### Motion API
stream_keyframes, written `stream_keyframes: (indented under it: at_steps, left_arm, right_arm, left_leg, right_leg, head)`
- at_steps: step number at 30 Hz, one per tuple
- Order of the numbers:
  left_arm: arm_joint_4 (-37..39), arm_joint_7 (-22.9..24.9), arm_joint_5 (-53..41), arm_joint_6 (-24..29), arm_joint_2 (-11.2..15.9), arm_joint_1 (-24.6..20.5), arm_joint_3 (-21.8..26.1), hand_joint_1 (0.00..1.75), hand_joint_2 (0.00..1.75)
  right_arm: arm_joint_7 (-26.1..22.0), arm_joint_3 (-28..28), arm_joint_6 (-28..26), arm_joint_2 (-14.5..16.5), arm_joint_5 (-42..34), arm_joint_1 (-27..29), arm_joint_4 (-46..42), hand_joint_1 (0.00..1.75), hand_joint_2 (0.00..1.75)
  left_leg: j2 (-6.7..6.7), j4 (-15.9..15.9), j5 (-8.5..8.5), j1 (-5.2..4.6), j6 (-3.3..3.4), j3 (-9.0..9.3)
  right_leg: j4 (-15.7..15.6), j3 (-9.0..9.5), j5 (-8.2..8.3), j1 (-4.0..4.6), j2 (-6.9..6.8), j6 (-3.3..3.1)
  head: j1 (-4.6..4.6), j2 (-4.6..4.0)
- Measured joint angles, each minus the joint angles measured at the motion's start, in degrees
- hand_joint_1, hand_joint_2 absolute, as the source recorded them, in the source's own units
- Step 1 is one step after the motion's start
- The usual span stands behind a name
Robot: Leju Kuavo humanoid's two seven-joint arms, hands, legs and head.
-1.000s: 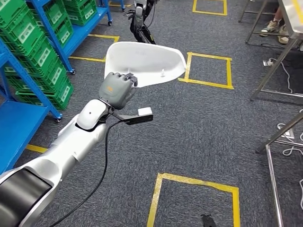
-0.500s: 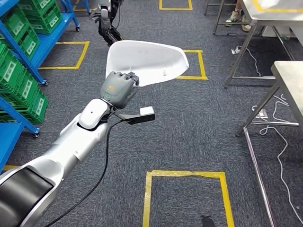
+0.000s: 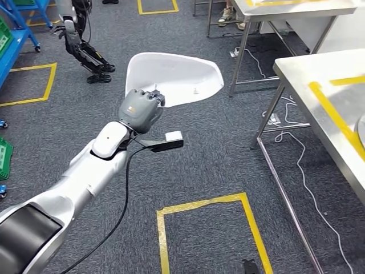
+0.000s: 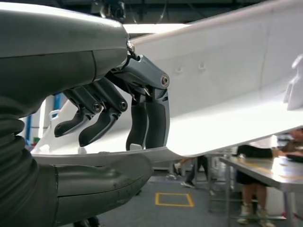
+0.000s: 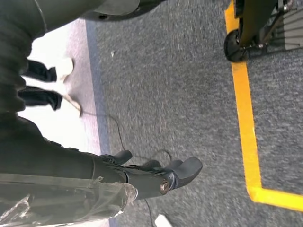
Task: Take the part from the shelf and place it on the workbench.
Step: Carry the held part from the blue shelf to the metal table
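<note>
The part [image 3: 176, 77] is a wide, white, shell-shaped plastic panel held out in front of me above the carpet. My left hand [image 3: 140, 108] grips its near edge, with the arm stretched forward. In the left wrist view the dark fingers [image 4: 157, 118] curl over the rim of the part [image 4: 232, 94] and the thumb lies beneath it. The steel workbench [image 3: 327, 97] with yellow tape stands to the right, apart from the part. My right hand [image 5: 157, 177] hangs over the carpet, fingers stretched out and holding nothing.
A second steel table [image 3: 292, 7] stands at the back right with a person's feet [image 3: 228, 14] beside it. Another robot [image 3: 75, 34] stands at the back left near a blue shelf [image 3: 13, 40]. White cables [image 3: 301, 177] trail under the workbench. Yellow tape squares [image 3: 206, 228] mark the carpet.
The whole picture has swung to the right: the blue shelves with green crates slid off to the left and the workbench came in at the right. My left hand still holds the part.
</note>
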Motion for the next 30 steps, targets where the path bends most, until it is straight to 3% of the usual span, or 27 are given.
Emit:
stream_keyframes:
  at_steps: [1, 2, 4, 6, 8, 9, 10, 11, 13, 14, 15, 17, 18, 20, 22, 24, 25, 26, 28, 30]
  left_arm:
    - [0.00, 0.00, -0.01, 0.00, -0.09, 0.02, -0.01, 1.75, 1.75]
    - [0.00, 0.00, -0.01, 0.00, -0.21, 0.01, -0.01, 1.75, 1.75]
    - [-0.01, 0.00, -0.02, 0.01, -0.37, -0.17, 0.00, 1.75, 1.75]
    - [-0.02, 0.00, -0.04, 0.02, -0.27, -0.23, 0.01, 1.75, 1.75]
    - [-0.02, 0.00, -0.07, 0.01, -0.15, -0.13, 0.00, 1.75, 1.75]
    - [-0.02, 0.00, -0.08, -0.01, -0.16, -0.10, -0.01, 1.75, 1.75]
    - [-0.02, 0.00, -0.09, -0.02, -0.18, -0.10, -0.02, 1.75, 1.75]
    - [-0.02, 0.00, -0.09, -0.02, -0.21, -0.14, -0.03, 1.75, 1.75]
    - [-0.02, 0.00, -0.10, -0.04, -0.20, -0.31, -0.02, 1.75, 1.75]
    - [-0.03, 0.00, -0.10, -0.05, -0.17, -0.39, -0.01, 1.75, 1.75]
    - [-0.03, 0.00, -0.11, -0.07, -0.17, -0.46, -0.01, 1.75, 1.75]
    - [-0.06, 0.00, -0.14, -0.08, -0.26, -0.53, -0.04, 1.75, 1.75]
    - [-0.08, 0.00, -0.15, -0.09, -0.31, -0.58, -0.05, 1.75, 1.75]
    - [-0.10, 0.00, -0.16, -0.11, -0.25, -0.71, -0.05, 1.75, 1.75]
    - [-0.09, 0.00, -0.16, -0.21, -0.09, -0.64, -0.07, 1.75, 1.75]
    - [-0.09, 0.00, -0.16, -0.32, 0.03, -0.41, -0.09, 1.75, 1.75]
    - [-0.09, 0.00, -0.16, -0.34, 0.07, -0.36, -0.10, 1.75, 1.75]
    - [-0.09, 0.00, -0.17, -0.36, 0.10, -0.39, -0.10, 1.75, 1.75]
    - [-0.09, 0.00, -0.21, -0.39, 0.14, -0.61, -0.10, 1.75, 1.75]
    - [-0.09, -0.02, -0.32, -0.43, 0.13, -0.73, -0.11, 1.75, 1.75]
  right_arm:
    - [0.00, 0.01, 0.00, 0.00, 0.01, 0.12, 0.01, 0.00, 1.75]
    - [0.00, 0.01, 0.00, 0.01, 0.02, 0.34, 0.01, 0.00, 1.75]
    - [0.01, -0.01, -0.01, 0.02, 0.03, 0.55, 0.01, 0.00, 1.75]
    - [0.01, -0.01, -0.01, 0.02, 0.04, 0.36, 0.01, 0.00, 1.75]
    - [-0.01, -0.01, 0.00, 0.02, 0.05, 0.17, 0.01, 0.00, 1.75]
    - [0.00, -0.01, 0.01, 0.02, 0.07, 0.18, 0.01, 0.00, 1.75]
    - [-0.01, -0.01, 0.02, 0.02, 0.10, 0.20, 0.01, 0.00, 1.75]
    - [0.00, -0.01, 0.03, 0.02, 0.13, 0.22, 0.01, 0.00, 1.75]
    - [0.00, -0.01, 0.02, 0.04, 0.19, 0.10, 0.01, 0.00, 1.75]
    - [0.00, -0.01, 0.02, 0.07, 0.22, 0.02, 0.01, 0.00, 1.75]
    - [0.00, 0.00, 0.02, 0.09, 0.24, -0.04, 0.01, 0.00, 1.75]
    - [0.01, 0.01, 0.02, 0.13, 0.26, 0.03, 0.01, 0.00, 1.75]
    - [0.01, 0.00, 0.00, 0.13, 0.27, 0.06, 0.01, 0.00, 1.75]
    - [0.01, -0.01, -0.05, 0.13, 0.31, -0.08, 0.00, 0.00, 1.75]
    - [0.00, 0.01, -0.07, 0.13, 0.37, -0.27, 0.00, 0.00, 1.75]
    - [0.01, 0.00, -0.06, 0.13, 0.42, -0.18, 0.01, 0.00, 1.75]
    - [0.02, -0.01, -0.06, 0.13, 0.43, -0.09, 0.01, 0.00, 1.75]
    - [0.02, -0.01, -0.07, 0.13, 0.43, -0.04, 0.01, 0.00, 1.75]
    - [0.02, -0.01, -0.07, 0.12, 0.44, -0.16, 0.01, 0.00, 1.75]
    - [0.01, 0.00, -0.07, 0.11, 0.44, -0.24, 0.01, 0.00, 1.75]
  left_leg:
    - [0.60, -0.16, -0.01, -0.03, 0.30, 0.04]
    - [1.29, -0.28, 0.16, -0.07, 0.70, 0.05]
    - [2.74, -0.52, 0.51, -0.10, 1.50, 0.13]
    - [4.32, -0.60, 0.58, -0.42, 1.99, 0.16]
    - [6.04, -0.58, 0.50, -0.69, 2.17, 0.18]
    - [6.84, -0.57, 0.43, -0.76, 2.20, 0.21]
    - [7.60, -0.57, 0.34, -0.81, 2.17, 0.29]
    - [8.31, -0.56, 0.19, -0.84, 2.06, 0.45]
    - [9.50, -0.46, -0.20, -1.11, 1.61, 0.76]
    - [10.00, -0.39, -0.36, -1.29, 1.39, 0.88]
    - [10.50, -0.41, -0.46, -1.45, 1.19, 0.97]
    - [11.26, -0.48, -0.70, -1.40, 0.71, 1.18]
    - [10.74, -0.12, -1.18, -1.26, 0.39, 1.10]
    - [8.35, 3.55, -3.57, -1.04, -0.14, -0.48]
    - [6.41, 10.76, -6.76, -1.01, -0.29, -4.02]
    - [5.93, 14.94, -7.35, -1.00, -0.31, -6.48]
    - [5.79, 14.16, -6.12, -0.95, -0.29, -6.36]
    - [5.34, 11.46, -4.11, -0.81, -0.33, -5.23]
    - [2.75, 4.24, -0.68, -0.15, -0.58, -1.98]
    - [0.86, 0.32, 0.16, 0.17, -0.50, -0.25]
  right_leg:
    - [-0.28, -0.20, 0.27, -0.15, 0.66, 0.40]
    - [-0.41, -0.42, 0.40, -0.20, 0.43, 0.75]
    - [1.83, -1.78, -1.04, 0.06, -2.62, 1.15]
    - [8.81, -4.93, -4.75, 0.28, -6.32, 1.34]
    - [15.53, -7.76, -7.39, 0.25, -7.25, 1.46]
    - [16.14, -7.78, -7.29, 0.26, -7.34, 1.45]
    - [14.45, -6.59, -6.26, 0.28, -7.50, 1.38]
    - [10.79, -4.33, -4.61, 0.34, -8.10, 1.25]
    - [3.38, 0.14, -2.47, 0.83, -10.27, 0.81]
    - [1.31, 1.34, -2.07, 1.04, -10.92, 0.52]
    - [0.65, 1.66, -2.17, 1.24, -10.98, 0.22]
    - [0.48, 1.53, -1.94, 1.16, -9.61, -0.46]
    - [0.35, 1.54, -1.85, 1.07, -8.98, -0.81]
    - [0.04, 1.62, -1.56, 0.71, -7.78, -1.52]
    - [-0.05, 1.55, -1.42, 0.54, -6.45, -1.83]
    - [-0.05, 1.49, -1.33, 0.39, -4.86, -1.78]
    - [-0.03, 1.48, -1.26, 0.29, -4.05, -1.68]
    - [-0.01, 1.47, -1.18, 0.16, -3.24, -1.51]
    - [0.19, 1.20, -1.01, 0.03, -1.67, -0.92]
    - [0.14, 0.63, -0.68, -0.11, -0.33, -0.10]
  head:
    - [-0.06, 0.00]
    - [-0.17, 0.00]
    - [0.14, 0.00]
    - [0.47, 0.00]
    - [0.47, 0.00]
    - [0.49, 0.00]
    - [0.49, 0.00]
    - [0.50, 0.00]
    - [0.50, 0.00]
    - [0.50, 0.00]
    - [0.49, 0.00]
    - [0.50, 0.00]
    - [0.50, 0.00]
    - [0.44, 0.00]
    - [0.35, 0.00]
    - [0.32, 0.00]
    - [0.32, 0.00]
    - [0.32, 0.00]
    - [0.32, 0.00]
    - [0.28, 0.00]
